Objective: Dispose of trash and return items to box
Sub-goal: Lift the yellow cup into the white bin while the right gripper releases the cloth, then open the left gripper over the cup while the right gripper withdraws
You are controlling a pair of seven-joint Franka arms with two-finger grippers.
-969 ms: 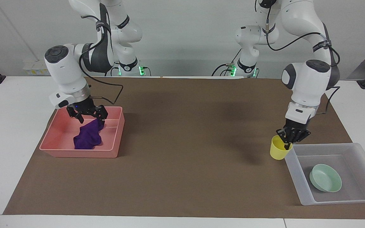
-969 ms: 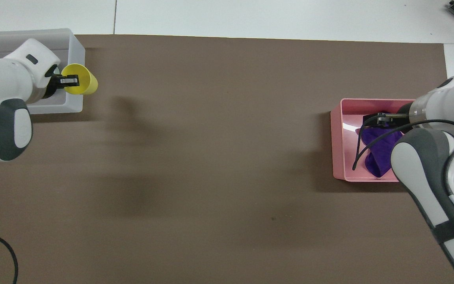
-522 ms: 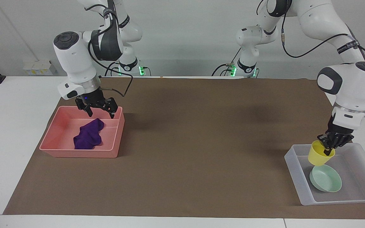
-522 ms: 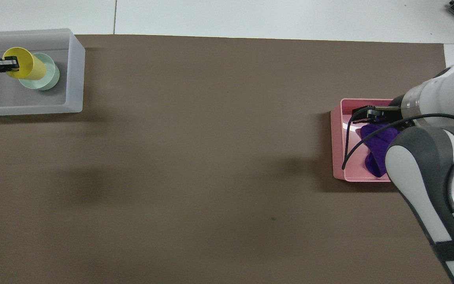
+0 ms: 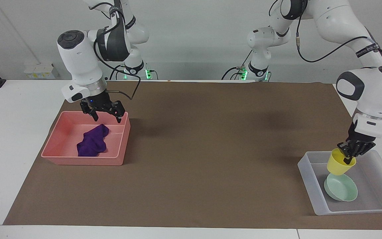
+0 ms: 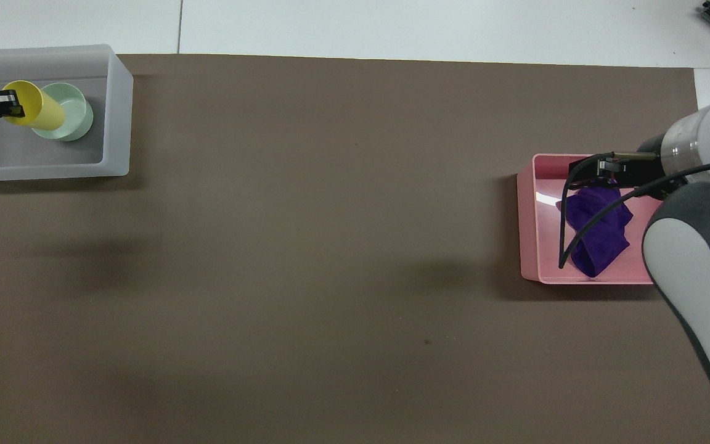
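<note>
– At the right arm's end of the table, nearest the robots, what is recorded?

– One pink bin (image 5: pixel 81 161) on the brown mat (image 5: pixel 211 149). One deep-purple rag (image 5: pixel 92 144) lies crumpled on its floor, toward the bin's inner end. The right gripper (image 5: pixel 107 117) hangs over the bin's edge nearest the robots, fingers spread apart, nothing between them, clear of the rag.

– Any obstruction?

– From overhead, the right arm's forearm covers the bin's outer end, and a black cable (image 6: pixel 567 222) loops across the rag (image 6: pixel 598 231). The pink bin (image 6: pixel 527 228) and the right gripper (image 6: pixel 601 166) are only partly visible there.

– Farther from the robots, at the left arm's end?

– One translucent whitish box (image 5: pixel 310 186), also on the mat. One pale mint-green bowl (image 5: pixel 342 189) rests on its floor, upright. The left gripper (image 5: pixel 349 159) is clenched on the rim of one yellow cup (image 5: pixel 338 166), one finger inside the mouth. The cup is tilted, inside the box's outline, its base over the bowl's edge nearest the robots. Whether cup and bowl touch cannot be told.

– Confirmed from overhead?

– Yes. The cup (image 6: pixel 37 111) overlaps the bowl (image 6: pixel 71 111) within the box (image 6: pixel 118 123); the left gripper (image 6: pixel 7 103) enters at the picture's edge.

– Tally?

– Two arms, two grippers, two bins (one pink, one whitish), one rag, one cup, one bowl, one mat, on one white table (image 5: pixel 12 132).
</note>
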